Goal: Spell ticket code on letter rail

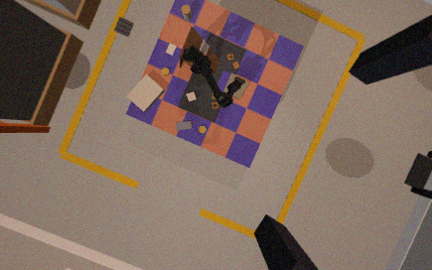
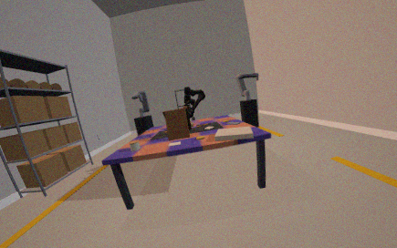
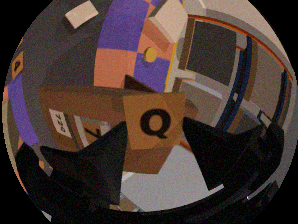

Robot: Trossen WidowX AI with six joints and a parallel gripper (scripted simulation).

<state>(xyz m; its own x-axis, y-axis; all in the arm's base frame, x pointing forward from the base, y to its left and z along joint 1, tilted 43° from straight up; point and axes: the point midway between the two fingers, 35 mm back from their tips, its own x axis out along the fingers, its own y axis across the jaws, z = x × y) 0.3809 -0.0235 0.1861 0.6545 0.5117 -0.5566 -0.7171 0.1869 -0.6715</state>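
My gripper is shut on an orange-brown tile lettered Q, its face towards the wrist camera. The tile is held in front of the upright brown board, overlapping it in the wrist view; whether they touch cannot be told. A white printed label, too blurred to read surely, is on the board, with a tile bearing a dark mark beside it. The rail's open end is hidden. A tile marked 4 lies at the left of the wrist view. Loose tiles lie on the dark mat.
A pale block lies on the dark mat. A large cream box and a yellow disc are near the table edge. A grey block and a cup stand near other edges.
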